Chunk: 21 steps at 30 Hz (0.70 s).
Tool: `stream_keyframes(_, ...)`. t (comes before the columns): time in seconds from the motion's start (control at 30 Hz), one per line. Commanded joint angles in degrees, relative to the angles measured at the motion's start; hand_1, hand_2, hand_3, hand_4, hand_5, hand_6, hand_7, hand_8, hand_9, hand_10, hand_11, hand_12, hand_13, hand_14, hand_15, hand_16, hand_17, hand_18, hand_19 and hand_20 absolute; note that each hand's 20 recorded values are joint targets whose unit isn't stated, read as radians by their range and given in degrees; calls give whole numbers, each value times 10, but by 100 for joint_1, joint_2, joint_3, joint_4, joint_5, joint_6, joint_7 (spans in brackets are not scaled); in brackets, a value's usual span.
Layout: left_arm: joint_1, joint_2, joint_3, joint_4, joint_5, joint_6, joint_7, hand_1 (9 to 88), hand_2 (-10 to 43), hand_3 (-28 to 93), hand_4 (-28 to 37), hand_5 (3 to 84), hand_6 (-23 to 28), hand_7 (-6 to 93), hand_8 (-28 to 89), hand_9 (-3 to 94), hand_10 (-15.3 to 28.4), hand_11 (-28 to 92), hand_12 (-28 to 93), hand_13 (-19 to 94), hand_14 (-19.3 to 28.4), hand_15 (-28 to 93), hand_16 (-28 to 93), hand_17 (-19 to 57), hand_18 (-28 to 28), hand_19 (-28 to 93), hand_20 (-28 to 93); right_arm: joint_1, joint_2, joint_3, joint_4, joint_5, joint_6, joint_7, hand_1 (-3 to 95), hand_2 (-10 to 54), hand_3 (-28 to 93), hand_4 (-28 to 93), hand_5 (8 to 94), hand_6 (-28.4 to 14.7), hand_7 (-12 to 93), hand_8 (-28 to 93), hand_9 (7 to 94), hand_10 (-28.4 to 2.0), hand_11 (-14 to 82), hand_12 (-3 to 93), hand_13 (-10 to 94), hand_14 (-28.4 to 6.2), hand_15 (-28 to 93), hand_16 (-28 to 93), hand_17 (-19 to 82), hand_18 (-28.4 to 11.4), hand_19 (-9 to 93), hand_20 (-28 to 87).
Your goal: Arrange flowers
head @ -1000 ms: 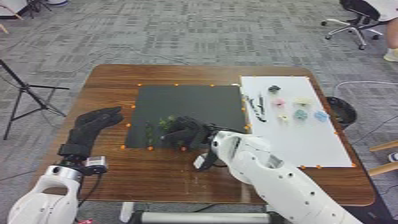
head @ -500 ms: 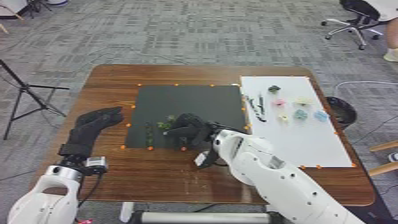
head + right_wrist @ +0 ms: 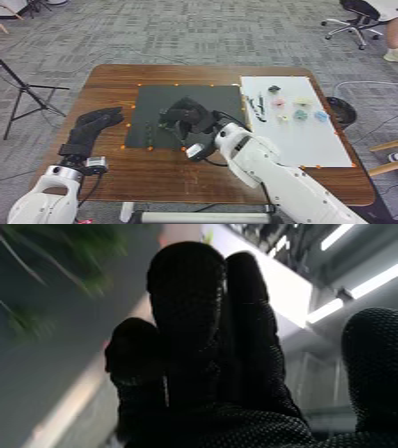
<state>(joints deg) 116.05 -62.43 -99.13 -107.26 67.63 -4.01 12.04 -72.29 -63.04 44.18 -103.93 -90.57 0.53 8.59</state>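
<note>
**Right hand (image 3: pixel 187 113), in black fabric glove, is open over the black rectangular mat (image 3: pixel 226 100)**

With 12 o'clock at the far side of the brown wooden table (image 3: pixel 160 175), this hand is over the middle of the mat. Its fingers (image 3: pixel 187 299) are bent in the right wrist view, and the thumb is standing apart from them. Whether the glove touches the mat, I cannot tell. Near the fingers are blurred green leaves (image 3: pixel 98 249).

A leafy green sprig (image 3: pixel 163 121) lies just beside the right hand, toward 9 o'clock, partly covered by it. More toward 9 o'clock is a thin dark-green stem (image 3: pixel 149 131) on the mat.

Flower heads are on the long white sheet (image 3: pixel 306 145), at the 3 o'clock side. One pink flower (image 3: pixel 278 102) has a cream flower (image 3: pixel 303 101) at its 3 o'clock and a small yellow flower (image 3: pixel 284 118) near its 6 o'clock. After the yellow, toward 3 o'clock, come a pale teal flower (image 3: pixel 300 115) and a light blue flower (image 3: pixel 321 116) (very soft colours, all these). At the pink one's 12 o'clock sits a small dark bunch (image 3: pixel 274 89).

Left hand (image 3: pixel 93 122), also black-gloved, is at the table's 9 o'clock side.
</note>
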Motion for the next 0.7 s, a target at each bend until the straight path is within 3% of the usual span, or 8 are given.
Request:
stream_keyframes(0.03,74,-70,-71,-37,-6,6,63,273,-43,682,-203,499,27,138,-64,507,139,203,148,427,172,153,38,79,128,83,199,-539,897,1011,-453,-1249,242,140,166,77,608,-119,702,-20,148,-67,756,-143,106,144,882,-77,414,326,539,-165,899,427)
stream_keyframes(0.17,153,-93,-154,-69,-5,52,84,273,-43,683,-203,500,26,139,-64,507,139,203,148,428,172,154,38,79,128,84,199,-1077,1460,2206,-910,-1963,148,600,233,38,593,-107,666,-28,140,-64,721,-147,100,152,826,-94,399,320,484,-175,842,426)
stream_keyframes(0.33,189,-95,-135,-67,-17,71,74,274,-48,685,-202,500,26,140,-64,508,138,204,148,428,171,154,38,79,128,84,199,-1538,1789,2931,-985,-2500,1076,1448,243,-52,600,-97,623,-42,131,-46,671,-158,97,171,737,-126,379,304,401,-201,739,474)
stream_keyframes(0.47,176,-128,-108,-55,-8,72,90,276,-48,682,-200,500,26,140,-65,507,138,203,147,428,172,154,38,79,128,85,199,-1486,1704,2681,-628,-3283,1502,1859,263,-94,580,-94,620,-47,150,-29,701,-172,153,206,777,-105,422,305,451,-190,783,496)
stream_keyframes(0.7,121,-117,-62,-58,55,16,68,279,-50,679,-197,500,27,140,-64,507,138,203,148,428,172,154,38,79,128,84,199,-872,1326,1984,59,-3844,880,2126,306,-95,558,-91,643,-54,223,-12,750,-153,251,257,854,-64,456,316,550,-150,857,466)
